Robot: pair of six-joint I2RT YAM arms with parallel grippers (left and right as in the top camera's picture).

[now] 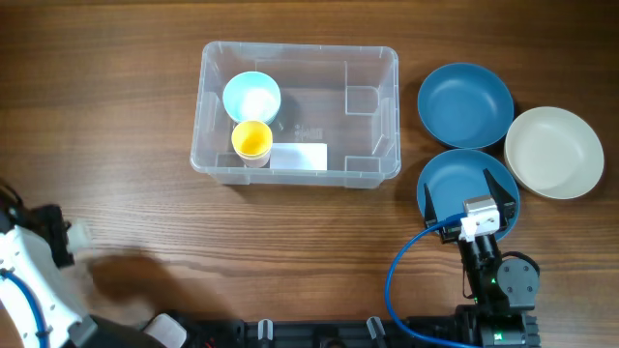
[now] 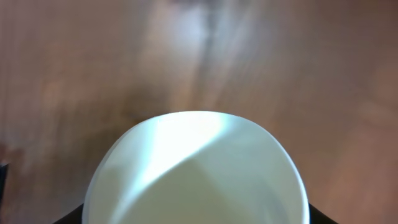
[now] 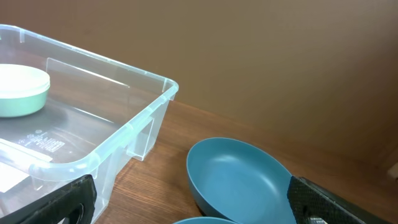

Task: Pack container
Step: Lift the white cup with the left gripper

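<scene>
The clear plastic container (image 1: 372, 145) stands at the table's middle back, with a white label (image 1: 298, 155) on its bottom. Inside at its left end are a light blue cup (image 1: 251, 95) and a yellow cup (image 1: 252, 140). My left gripper (image 1: 66, 238) is at the far left front, shut on a white cup (image 2: 198, 171) that fills the left wrist view. My right gripper (image 1: 464, 190) is open and empty above the nearer blue bowl (image 1: 455, 174). In the right wrist view its fingers (image 3: 202, 202) frame the farther blue bowl (image 3: 239, 177), with the container's corner (image 3: 124, 130) to the left.
The farther blue bowl (image 1: 464, 103) and a cream bowl (image 1: 554, 152) sit right of the container, close to the nearer blue bowl. A blue cable (image 1: 401, 280) loops by the right arm's base.
</scene>
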